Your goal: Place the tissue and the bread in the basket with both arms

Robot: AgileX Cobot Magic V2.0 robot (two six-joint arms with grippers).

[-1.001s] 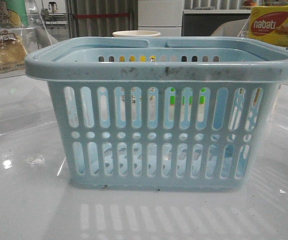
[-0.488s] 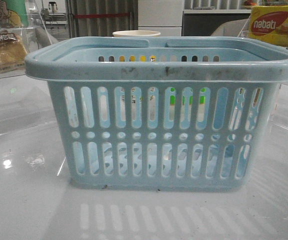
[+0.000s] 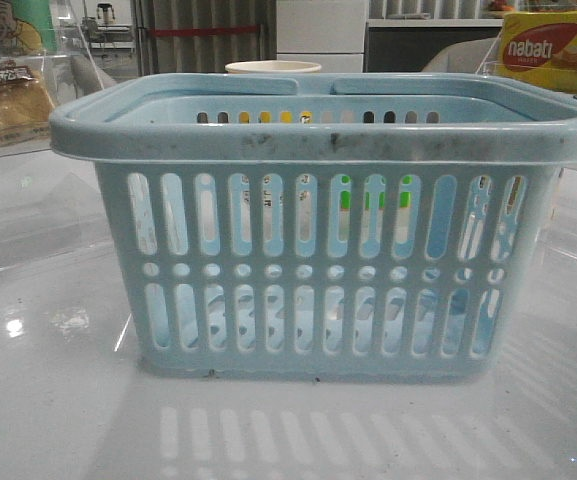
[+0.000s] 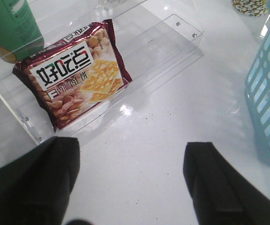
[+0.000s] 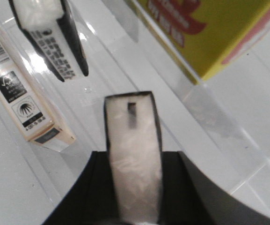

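Right gripper (image 5: pixel 134 187) clamped on tissue (image 5: pixel 134 140) — dark edge newly showing beside nabati box (image 3: pixel 553 50), lift probably begun | left gripper (image 4: pixel 130 187) spread open, empty | bread (image 3: pixel 13 100) unmoved on left shelf (image 3: pixel 28 150) — basket (image 3: pixel 328 140) awaits both

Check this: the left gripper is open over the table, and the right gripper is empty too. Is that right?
No. The left gripper is open over the table, but the right gripper is shut on the tissue, as the right wrist view shows.
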